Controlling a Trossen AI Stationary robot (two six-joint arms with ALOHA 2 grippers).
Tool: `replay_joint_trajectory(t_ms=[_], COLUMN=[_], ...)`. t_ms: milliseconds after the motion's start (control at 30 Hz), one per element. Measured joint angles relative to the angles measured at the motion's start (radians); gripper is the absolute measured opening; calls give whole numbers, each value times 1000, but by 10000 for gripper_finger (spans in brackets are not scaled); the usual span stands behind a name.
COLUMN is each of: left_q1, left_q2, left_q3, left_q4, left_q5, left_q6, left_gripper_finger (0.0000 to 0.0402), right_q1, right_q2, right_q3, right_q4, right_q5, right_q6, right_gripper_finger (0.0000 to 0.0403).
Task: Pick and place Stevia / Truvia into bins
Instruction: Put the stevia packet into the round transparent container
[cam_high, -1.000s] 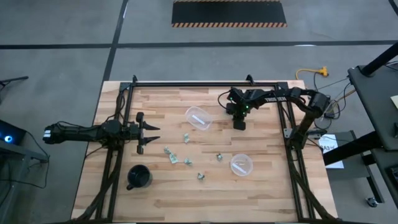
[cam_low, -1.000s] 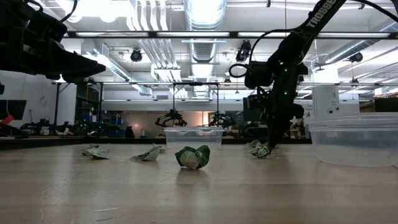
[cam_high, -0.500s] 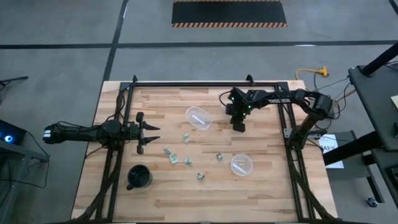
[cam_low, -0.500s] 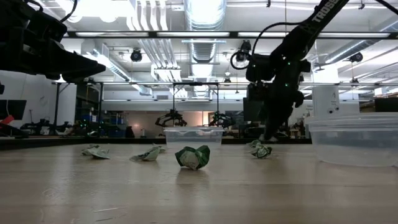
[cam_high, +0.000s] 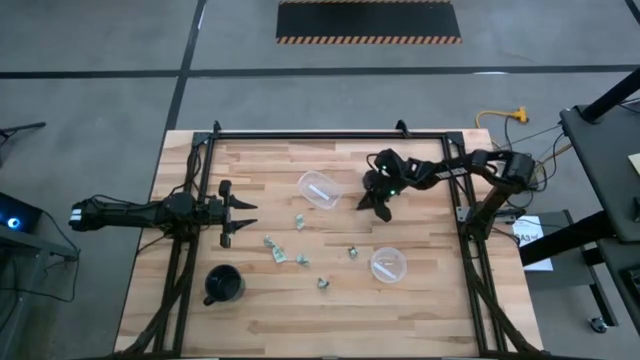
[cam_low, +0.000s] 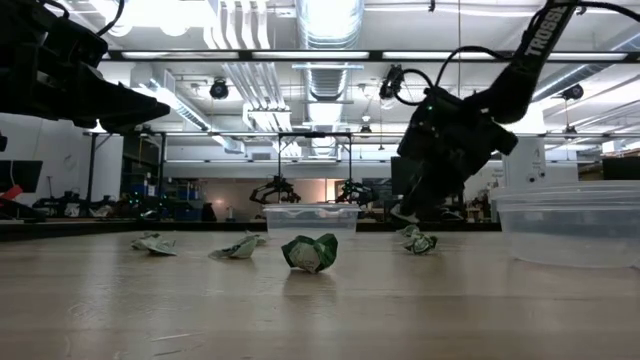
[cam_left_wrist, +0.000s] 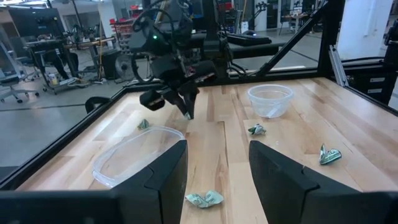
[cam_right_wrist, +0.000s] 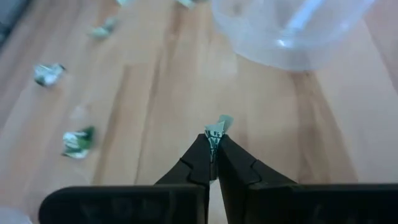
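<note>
right wrist view showed the right gripper (cam_right_wrist: 212, 146) pinching a stevia packet (cam_right_wrist: 217, 129) beside the clear cup (cam_right_wrist: 292, 31); carry it over the rim before releasing. left gripper (cam_high: 237, 213) waited, partly open.

Clear plastic cups (cam_high: 320, 190), wood table (cam_high: 420, 300)

floor (cam_high: 90, 60): grey concrete | hazard-striped mat (cam_high: 368, 20) | ceiling lights (cam_low: 330, 18): bright
</note>
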Motion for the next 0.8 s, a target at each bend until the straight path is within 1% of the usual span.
replay_joint_trajectory(t_ms=[133,267,400,500,700,800], left_q1=[0,0,0,0,0,0], left_q2=[0,0,0,0,0,0], left_q3=[0,0,0,0,0,0], left_q4=[0,0,0,0,0,0], left_q5=[0,0,0,0,0,0], left_q6=[0,0,0,0,0,0], left_gripper_finger=[155,155,155,155,155,155], right_q1=[7,19,42,60,103,138], right_q2=[-2,-13,-50,-98,-203,-267], right_q3=[-70,-137,-198,-249,-371,-431], right_q4=[172,312,394,470,679,712], right_q5=[-71,-94,-115,-116,-109,-44], right_q6=[70,126,149,165,251,271], right_gripper_finger=[8,9,8,8,8,8])
